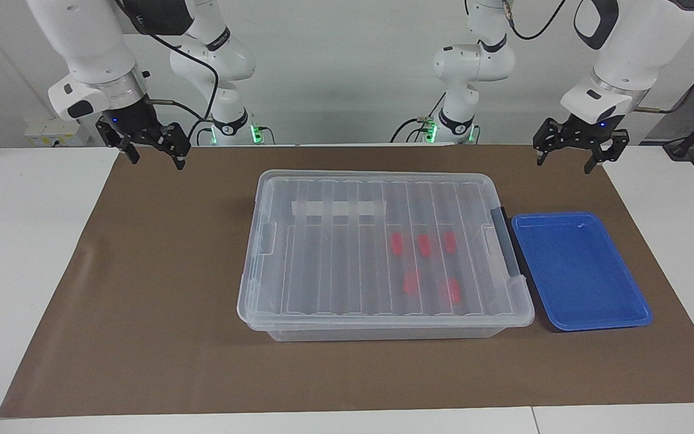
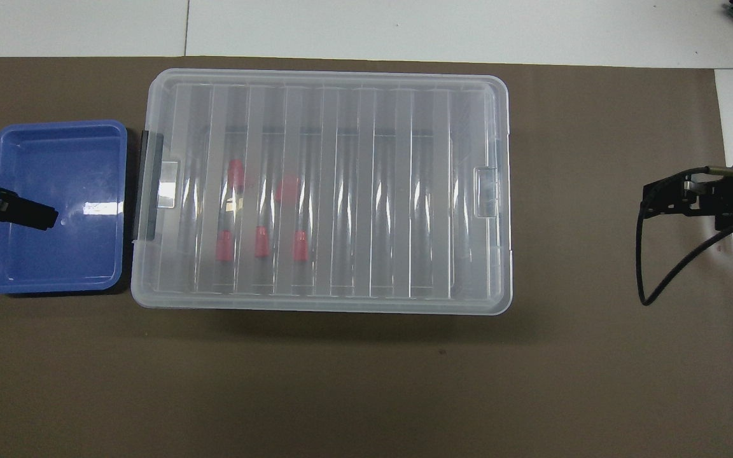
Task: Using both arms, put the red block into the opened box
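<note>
The clear box lies in the middle of the brown mat with its ribbed lid shut on it. Several red blocks lie inside toward the left arm's end, showing through the lid. My left gripper hangs open and empty in the air over the mat's corner at its own end. In the overhead view one of its fingers overlaps the blue tray. Over the mat's corner at the other end, my right gripper hangs open and empty. Neither gripper touches the box.
A shallow blue tray sits beside the box's black latch, at the left arm's end. The brown mat covers most of the white table. Bare mat lies between the box and the right arm's end.
</note>
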